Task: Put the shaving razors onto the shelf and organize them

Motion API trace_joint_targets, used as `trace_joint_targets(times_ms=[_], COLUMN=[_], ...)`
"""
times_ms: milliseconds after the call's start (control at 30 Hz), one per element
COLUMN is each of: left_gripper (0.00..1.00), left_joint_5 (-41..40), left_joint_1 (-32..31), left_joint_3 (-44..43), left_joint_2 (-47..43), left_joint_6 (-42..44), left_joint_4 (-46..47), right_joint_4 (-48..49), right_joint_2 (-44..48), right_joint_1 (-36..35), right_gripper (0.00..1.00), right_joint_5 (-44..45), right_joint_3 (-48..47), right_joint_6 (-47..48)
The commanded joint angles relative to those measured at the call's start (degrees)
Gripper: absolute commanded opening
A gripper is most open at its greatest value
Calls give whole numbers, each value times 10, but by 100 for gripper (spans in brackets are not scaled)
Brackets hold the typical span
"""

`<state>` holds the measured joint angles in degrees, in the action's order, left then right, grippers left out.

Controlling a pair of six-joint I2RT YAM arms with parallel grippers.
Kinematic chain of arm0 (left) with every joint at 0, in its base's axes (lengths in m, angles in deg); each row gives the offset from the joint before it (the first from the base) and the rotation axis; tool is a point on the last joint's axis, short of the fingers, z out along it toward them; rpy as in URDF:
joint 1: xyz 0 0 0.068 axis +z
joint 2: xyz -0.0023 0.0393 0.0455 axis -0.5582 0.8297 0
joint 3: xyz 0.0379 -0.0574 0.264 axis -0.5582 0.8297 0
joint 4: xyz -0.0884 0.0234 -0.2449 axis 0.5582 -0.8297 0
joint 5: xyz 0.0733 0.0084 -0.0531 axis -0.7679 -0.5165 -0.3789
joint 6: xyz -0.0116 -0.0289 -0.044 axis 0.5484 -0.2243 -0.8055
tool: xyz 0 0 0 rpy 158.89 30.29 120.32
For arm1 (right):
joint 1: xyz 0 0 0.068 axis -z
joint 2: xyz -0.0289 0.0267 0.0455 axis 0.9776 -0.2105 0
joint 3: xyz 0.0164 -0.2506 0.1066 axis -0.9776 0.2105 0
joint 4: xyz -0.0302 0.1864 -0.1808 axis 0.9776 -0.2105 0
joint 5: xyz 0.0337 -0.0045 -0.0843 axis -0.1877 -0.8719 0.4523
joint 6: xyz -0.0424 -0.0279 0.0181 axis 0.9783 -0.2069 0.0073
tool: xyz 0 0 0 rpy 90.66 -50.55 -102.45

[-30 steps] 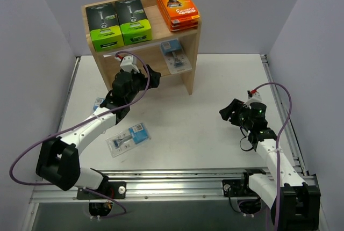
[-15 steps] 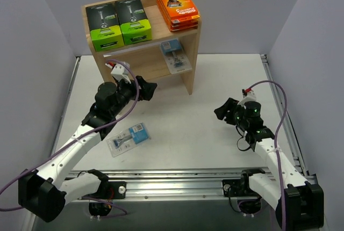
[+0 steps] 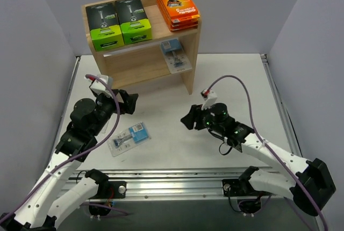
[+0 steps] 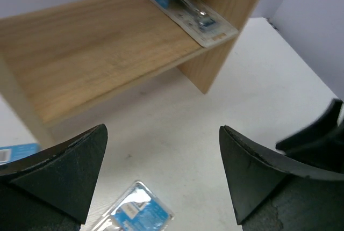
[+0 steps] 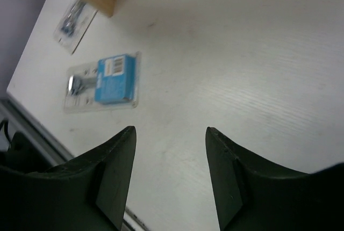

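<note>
2 black-and-lime-green boxes [image 3: 119,24] lie side by side on the left of the shelf's [image 3: 145,64] top tier, printed faces up. A stack of orange boxes [image 3: 178,6] sits on the right of that tier, just beside them. On the tier below, 1 clear blister pack with a blue card [image 3: 176,55] lies at the right end, against the side panel, its near edge reaching the front lip of the board. The rest of that board shows bare wood.

A 2nd blister pack [image 3: 128,138] lies flat on the white table [image 3: 231,80], well apart from the shelf, on the near left, turned at a slant with its blue card toward the right. A 3rd pack [image 5: 72,19] shows only in the wrist views, on the table by the shelf's left end; in the top view the left arm covers that spot.

The left gripper [image 4: 162,130] hangs over the table between the shelf and the slanted pack, its fingers spread wide with nothing between them. The right gripper [image 5: 170,130] is near the middle of the table, pointing left toward the slanted pack, its fingers partly apart and holding nothing. Neither gripper touches a pack.
</note>
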<state>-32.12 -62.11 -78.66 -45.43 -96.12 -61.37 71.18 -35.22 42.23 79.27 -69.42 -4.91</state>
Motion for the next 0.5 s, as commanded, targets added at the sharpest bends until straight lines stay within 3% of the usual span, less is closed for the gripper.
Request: trace_joint_targets(times_ms=[0,200,467], left_gripper=[94,94,94], left_joint_5=[-131,-258,-390], left_joint_1=[1,4,4], left_joint_3=[-9,61,66], left_joint_2=[-40,-123,-161], left_joint_6=[59,57,79], left_joint_4=[-56,-66,-67], right_joint_4=[60,117,127], right_joint_2=[-52,-180,-338], right_joint_1=[-114,-255,-284], right_gripper=[50,50,49], right_joint_5=[33,17,-34], right_joint_3=[-49,-99,-243], right_joint_6=[55,148,255])
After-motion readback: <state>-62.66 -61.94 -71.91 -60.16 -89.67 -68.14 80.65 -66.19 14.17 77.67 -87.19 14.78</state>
